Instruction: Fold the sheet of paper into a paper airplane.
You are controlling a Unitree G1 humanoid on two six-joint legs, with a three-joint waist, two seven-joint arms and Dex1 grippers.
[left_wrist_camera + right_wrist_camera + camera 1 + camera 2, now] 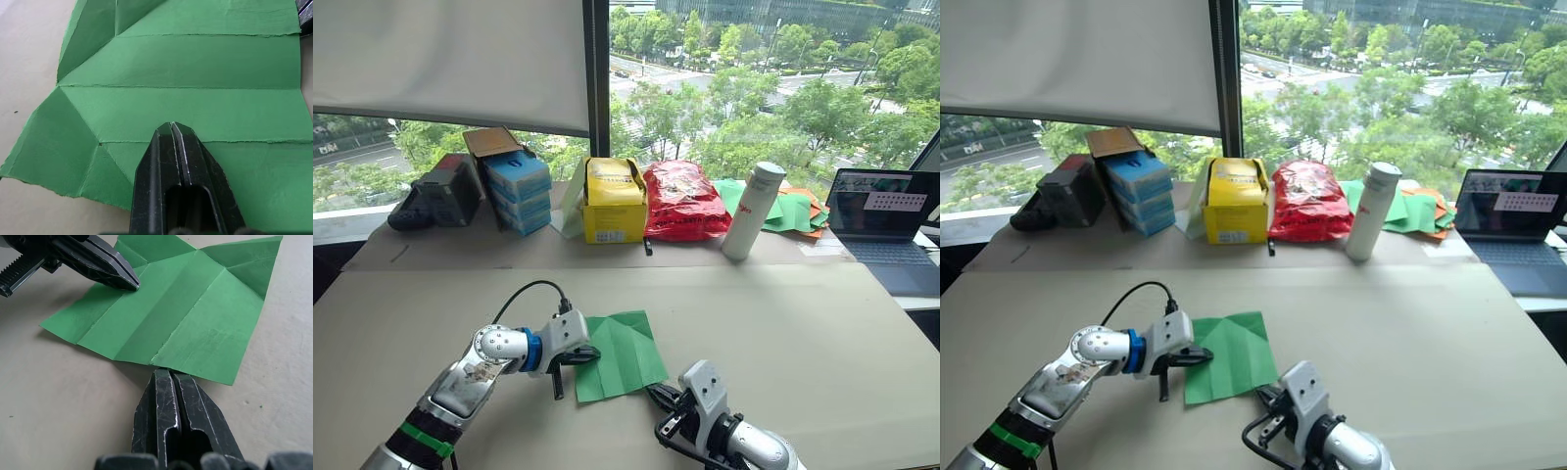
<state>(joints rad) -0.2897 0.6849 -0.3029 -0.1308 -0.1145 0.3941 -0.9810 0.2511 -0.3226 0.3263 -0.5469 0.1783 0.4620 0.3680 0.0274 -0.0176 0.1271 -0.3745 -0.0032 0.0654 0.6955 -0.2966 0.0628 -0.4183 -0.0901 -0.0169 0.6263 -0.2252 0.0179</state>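
**A:** On the table (822, 323), near the front edge, the sheet (622, 354) lies opened out almost flat between the two grippers. So how far along would people say this is? It looks barely started.

**B:** Agreed, early days. The sheet has plenty of crease lines: several long parallel ones, plus diagonals at the corners. But nothing is actually folded over. No nose point, no layered flaps, no wings. It reads as pre-creased paper that has to be folded back up along those lines, so basically every real fold is left.

**A:** And the arms?

**B:** The left gripper (589, 352) reaches in from the sheet's left side, arm bent at the elbow and running low over the table. Its fingers are pressed together with the tips resting on top of the sheet, inside the left edge. That looks like pinning, not pinching.

**A:** The right one?

**B:** The right gripper (168, 374) comes in from the near side, also with fingers pressed together and holding nothing. Its tips sit right at the sheet's near edge, by where the right-hand crease meets it. Whether they're touching the edge or just short of it is hard to call.

**A:** So maybe it's lining up to slip under and lift that edge?

**B:** That would be the guess, with the left holding the sheet steady.
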